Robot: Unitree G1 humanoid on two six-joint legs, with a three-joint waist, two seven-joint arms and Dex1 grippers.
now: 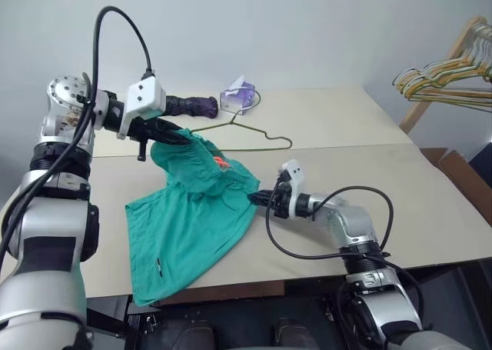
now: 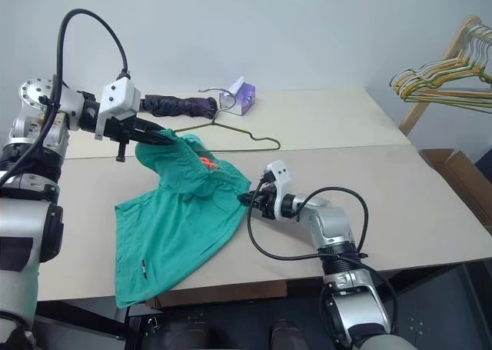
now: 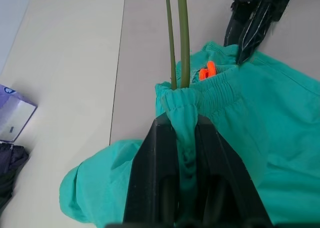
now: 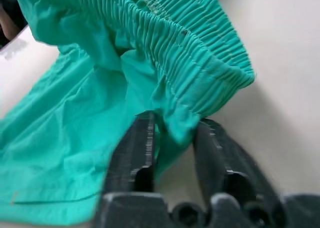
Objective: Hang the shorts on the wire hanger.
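Note:
The teal shorts [image 1: 184, 227] lie partly on the table, with one end of the elastic waistband lifted. My left gripper [image 1: 178, 138] is shut on that raised waistband, seen close in the left wrist view [image 3: 181, 123]. The thin olive wire hanger [image 3: 183, 37] runs out of the bunched waistband at the fingers and is held up above the table. An orange tag [image 1: 221, 162] shows inside the waistband. Lower down, my right gripper [image 1: 256, 198] is closing on the other end of the waistband, with a fold of cloth between its fingers [image 4: 172, 125].
A purple-and-white box [image 1: 238, 96] and a dark purple bundle [image 1: 192, 104] sit at the back of the table [image 1: 430, 211]. A wooden rack with several yellowish hangers [image 1: 450, 73] stands at the far right. The shorts' leg hangs over the table's front edge.

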